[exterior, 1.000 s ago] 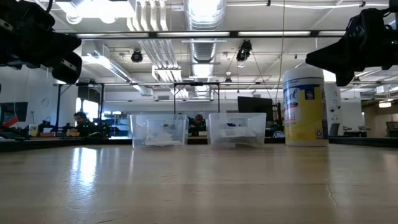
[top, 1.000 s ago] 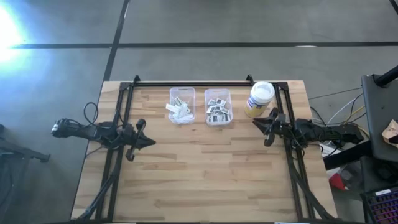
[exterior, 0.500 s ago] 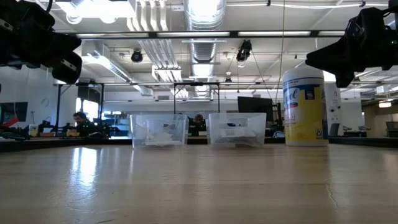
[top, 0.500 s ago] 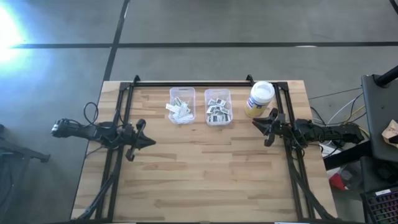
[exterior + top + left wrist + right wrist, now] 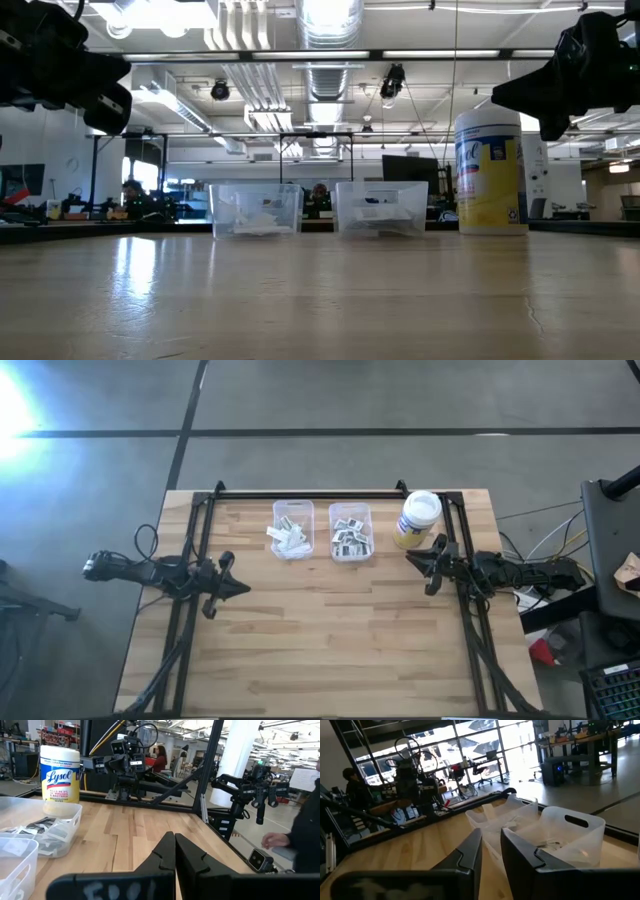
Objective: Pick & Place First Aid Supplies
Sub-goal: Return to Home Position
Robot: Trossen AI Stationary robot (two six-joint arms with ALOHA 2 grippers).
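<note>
**Both arms parked at the tabletop (image 5: 330, 640) sides; first aid supplies (image 5: 345, 538) lie in the two bins.**

I find the left pincer (image 5: 174, 839) pressed together on nothing at the left edge. The right pincer (image 5: 491, 837) is slightly spread and empty, just beside the jar (image 5: 420, 515). The high view shows pale strips (image 5: 290, 536) in the left bin (image 5: 293, 506) and dark-printed square packets (image 5: 352, 542) in the right bin (image 5: 351, 508), with none on bare wood. I judge the packets light, thin, limp and apt to slide, so they are best pinched across a raised edge or corner. Only the wrist views settle the finger gaps. The low view shows the bin walls and the upright jar but not how the contents are sorted. The left wrist view alone shows a person's hand (image 5: 272, 840) beyond the table.
</note>
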